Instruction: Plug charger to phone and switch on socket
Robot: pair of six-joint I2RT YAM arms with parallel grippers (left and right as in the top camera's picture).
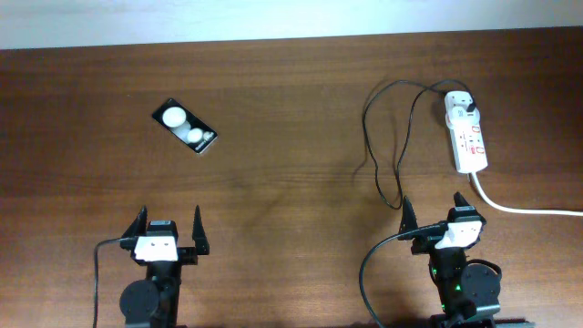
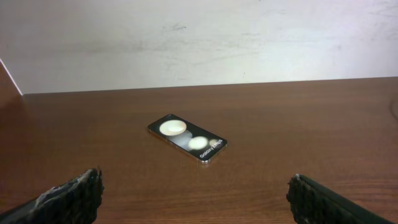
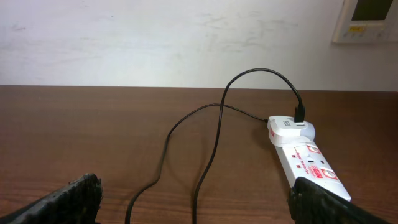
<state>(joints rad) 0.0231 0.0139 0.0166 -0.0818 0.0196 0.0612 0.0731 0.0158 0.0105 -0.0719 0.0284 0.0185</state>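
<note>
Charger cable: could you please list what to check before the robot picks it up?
1. White adapter seated in power strip: ok.
2. Connector tip of the charger cable in view: cannot tell.
3. Right gripper open and empty: ok.
4. Left gripper open and empty: ok.
5. Phone lying flat, uncovered: ok.
6. Whether the power strip is off: cannot tell.

1. The left gripper (image 1: 169,217) sits at the near left, its fingers (image 2: 68,198) spread wide apart and holding nothing.
2. The right gripper (image 1: 433,205) sits at the near right, fingers equally wide and empty.
3. Both arms are folded compactly over their bases, with the wrists level and pointing forward.
</note>
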